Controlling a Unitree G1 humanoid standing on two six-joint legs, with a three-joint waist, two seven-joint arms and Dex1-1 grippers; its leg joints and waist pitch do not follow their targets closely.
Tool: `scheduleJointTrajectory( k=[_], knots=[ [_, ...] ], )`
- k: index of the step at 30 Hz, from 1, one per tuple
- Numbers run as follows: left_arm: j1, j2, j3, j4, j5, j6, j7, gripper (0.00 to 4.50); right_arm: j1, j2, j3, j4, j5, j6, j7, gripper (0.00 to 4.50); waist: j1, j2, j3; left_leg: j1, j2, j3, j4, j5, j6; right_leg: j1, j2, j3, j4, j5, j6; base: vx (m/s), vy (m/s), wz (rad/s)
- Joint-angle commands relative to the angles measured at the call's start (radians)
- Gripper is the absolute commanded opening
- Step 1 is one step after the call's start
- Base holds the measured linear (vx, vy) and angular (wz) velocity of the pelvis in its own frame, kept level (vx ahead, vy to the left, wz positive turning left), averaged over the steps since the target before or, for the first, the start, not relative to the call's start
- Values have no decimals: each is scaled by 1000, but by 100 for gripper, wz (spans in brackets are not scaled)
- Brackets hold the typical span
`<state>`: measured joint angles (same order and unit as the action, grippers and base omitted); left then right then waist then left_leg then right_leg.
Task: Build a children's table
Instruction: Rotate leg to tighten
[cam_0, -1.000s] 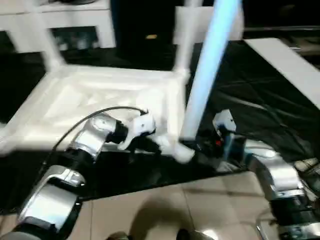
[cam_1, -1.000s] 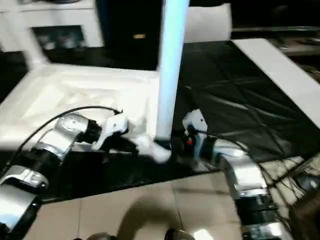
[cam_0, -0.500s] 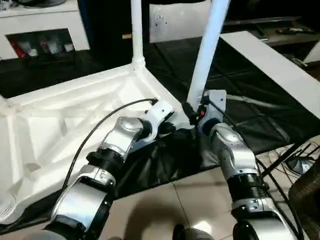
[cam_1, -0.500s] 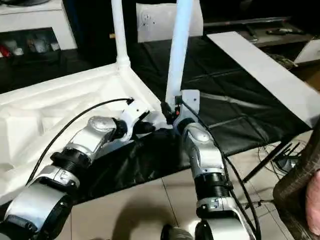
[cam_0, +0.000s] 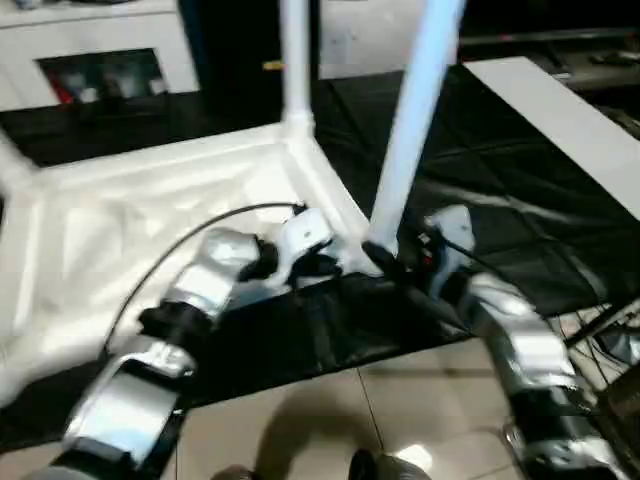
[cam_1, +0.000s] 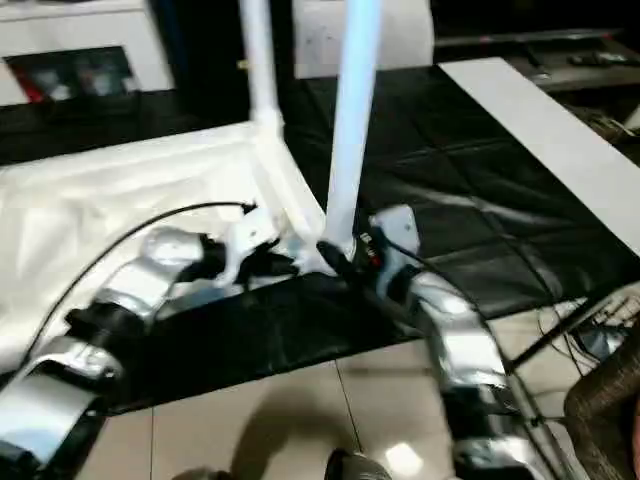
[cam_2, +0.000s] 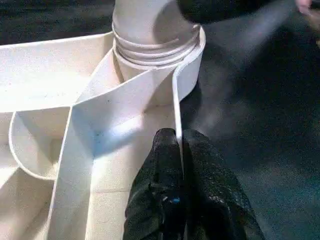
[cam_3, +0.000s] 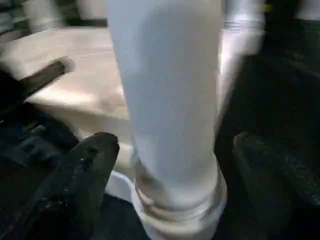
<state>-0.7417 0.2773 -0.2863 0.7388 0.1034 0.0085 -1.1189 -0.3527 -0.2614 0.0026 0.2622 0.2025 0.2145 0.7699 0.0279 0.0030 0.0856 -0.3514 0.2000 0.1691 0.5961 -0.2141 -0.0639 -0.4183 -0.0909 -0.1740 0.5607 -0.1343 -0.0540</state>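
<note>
White plastic table top (cam_0: 150, 220) lay upside down on a black sheet (cam_0: 480, 180), ribbed underside facing up, one corner turned toward the robot. Three legs stood upright in its corner sockets, long axes near vertical and running out past the upper edge of the head views. The near leg (cam_0: 415, 120) sat in the socket (cam_2: 155, 55) at the corner closest to the robot; it leaned slightly, upper part tilted toward the robot's right. One far leg (cam_0: 295, 60) rose from the next corner back, close to plumb.

Left gripper (cam_2: 180, 145) was pressed together on the thin rim wall of the table top just beside the near socket, one black finger on each face of the wall. In the left wrist view the threaded collar of the near leg showed seated in the socket mouth.

Right gripper (cam_3: 170, 150) was spread wide around the base of the near leg, a black finger (cam_3: 85, 170) on either side of it; the frames showed gaps between fingers and leg, no contact seen.

A flat white panel (cam_0: 560, 120) lay on the sheet to the robot's right, well apart from the table top. White cabinets (cam_0: 100, 50) stood behind.
</note>
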Motion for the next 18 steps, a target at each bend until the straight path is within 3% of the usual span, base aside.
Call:
scheduleJointTrajectory(
  k=[1,3,8,9,10,12,18],
  knots=[
    [-4,13,-37,-18,-12,-61,-107,0,6,-53,17,-46,22,-10,105,411,3,-7,-75,2,33,-7,-61,-95,128,75,-70,73,-75,-375,-82,0,0,0],
    [-4,13,-37,-18,-12,-61,-107,0,6,-53,17,-46,22,-10,105,411,12,-7,-77,7,40,-7,-63,-92,120,69,-73,79,-66,-327,-116,0,0,0],
    [-4,13,-37,-18,-12,-61,-107,0,6,-53,17,-46,22,-10,105,411,16,-12,-80,0,36,-8,-63,-69,116,76,-74,85,-57,-288,-142,0,0,0],
    [-8,27,-50,-11,-13,-74,-156,0,10,-88,31,-57,37,-7,172,394,16,-13,-81,-2,34,-8,-61,-61,122,78,-74,85,-54,-276,-145,0,0,0],
    [-26,63,-94,4,-7,-121,-289,0,11,-163,74,-78,80,13,353,383,18,-11,-79,-2,30,-8,-61,-70,134,79,-72,83,-59,-282,-144,0,0,0],
    [-33,75,-111,10,-3,-144,-335,0,9,-188,93,-84,94,23,418,371,25,-13,-77,-6,33,-5,-59,-64,164,80,-68,83,-56,-271,-136,0,0,0],
    [-49,73,-131,20,-13,-180,-417,0,-17,-228,153,-76,107,37,556,330,44,-13,-74,4,39,-5,-64,-95,116,73,-74,82,-69,-376,-117,0,0,0]
  ],
)
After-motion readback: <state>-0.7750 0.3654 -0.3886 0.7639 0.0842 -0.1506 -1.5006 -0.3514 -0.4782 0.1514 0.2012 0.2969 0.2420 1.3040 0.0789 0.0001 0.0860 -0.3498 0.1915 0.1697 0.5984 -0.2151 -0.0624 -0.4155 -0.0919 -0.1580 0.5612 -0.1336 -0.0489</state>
